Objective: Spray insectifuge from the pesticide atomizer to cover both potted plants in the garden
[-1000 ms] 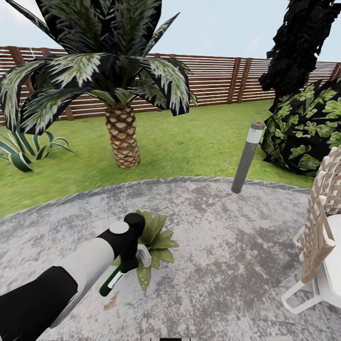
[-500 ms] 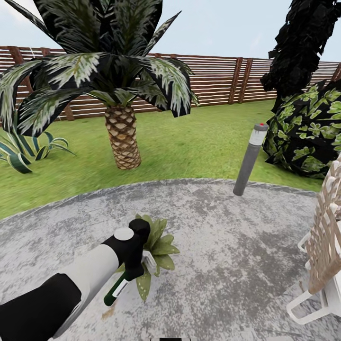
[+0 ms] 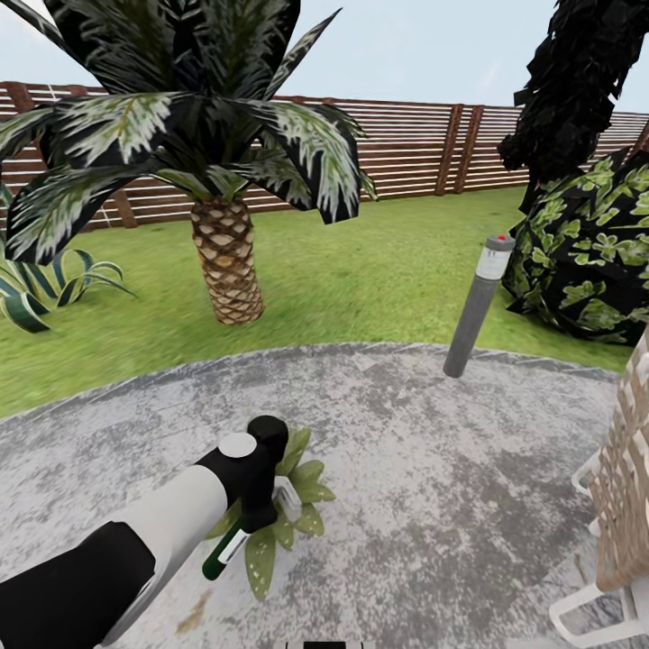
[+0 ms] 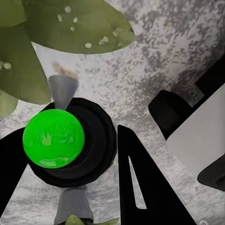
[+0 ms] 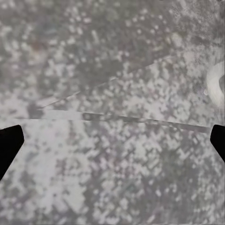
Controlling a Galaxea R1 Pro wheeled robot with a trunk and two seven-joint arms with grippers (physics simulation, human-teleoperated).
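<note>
My left gripper (image 3: 245, 530) is shut on the pesticide atomizer (image 3: 223, 552), a slim dark green bottle with a white band, tilted downward. It hangs just above a potted plant (image 3: 293, 509), a low rosette of broad green leaves on the stone patio (image 3: 424, 505) of the garden. In the left wrist view the atomizer (image 4: 54, 138) shows as a bright green dome in a dark round cap between black fingers (image 4: 138, 183). Pale specks of insectifuge (image 4: 89, 45) dot the leaves (image 4: 75, 23) beyond it. My right gripper (image 5: 112, 143) is open over bare stone.
A tall palm (image 3: 225, 270) and a striped agave (image 3: 41, 288) stand on the lawn behind the patio. A grey bollard lamp (image 3: 478, 306) leans at the patio edge. There is a dark bush (image 3: 586, 261) at the right, a wicker chair (image 3: 626, 478) at the right edge, and a slat fence (image 3: 424, 153) behind.
The whole view has shifted slightly, so the camera moved. My left gripper still holds the atomizer and has edged a little further over the plant.
</note>
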